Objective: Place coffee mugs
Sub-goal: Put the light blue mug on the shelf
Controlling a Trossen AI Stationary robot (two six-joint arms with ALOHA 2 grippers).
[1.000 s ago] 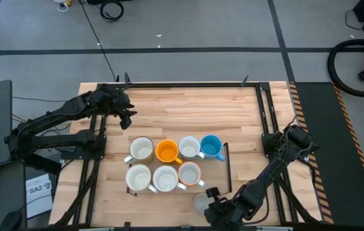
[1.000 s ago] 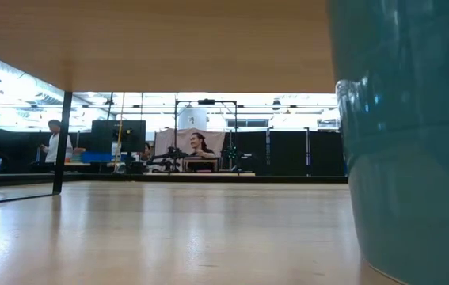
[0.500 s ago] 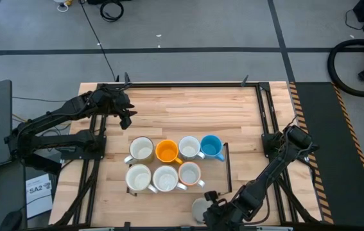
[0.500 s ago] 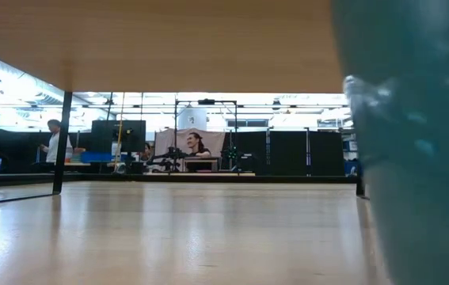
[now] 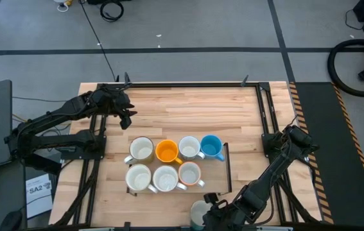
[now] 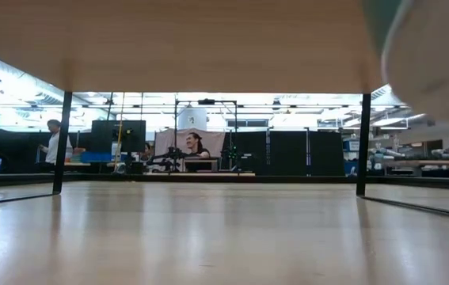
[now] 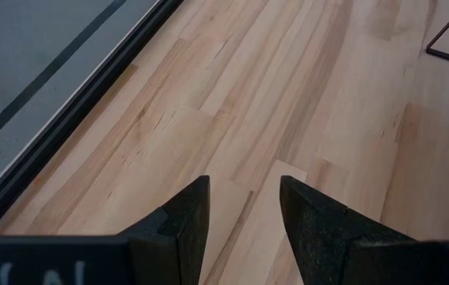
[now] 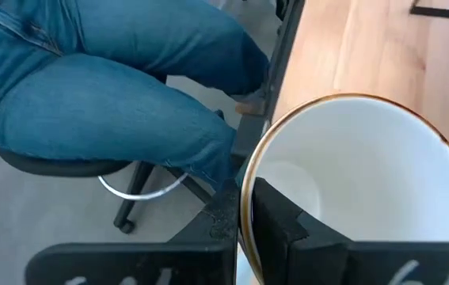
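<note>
Seven coffee mugs stand upright in two rows inside a thin black frame (image 5: 228, 168) mid-table: white (image 5: 142, 149), orange (image 5: 167, 151), white (image 5: 189, 147) and blue (image 5: 211, 146) behind; white (image 5: 138, 176), white (image 5: 165, 179) and a reddish-brown one (image 5: 189, 173) in front. An eighth mug (image 5: 198, 212), teal outside and white inside, hangs at the table's near edge with my right gripper (image 5: 210, 206) shut on it. Its pale underside (image 6: 434, 55) shows above the table top. My left gripper (image 5: 128, 117) waits open over the far left of the table. My right gripper holds the teal mug by its brown-edged rim (image 8: 245, 198), with one finger (image 8: 281, 226) inside the mug and the other (image 8: 222, 215) outside against the wall. The mug is lifted clear of the table and tilted, its mouth turned toward the wrist.
A person in blue jeans (image 8: 105, 103) sits on a stool (image 8: 89, 170) just beyond the table's near edge, close to the held mug. Bare wood (image 5: 188, 109) lies between the mug rows and the far edge. Black rails (image 5: 268, 115) run along the table's sides.
My right gripper has risen and drawn a little toward the table's near edge with the teal mug. The mug has come up off the table top and tipped, so its underside now faces the low camera.
</note>
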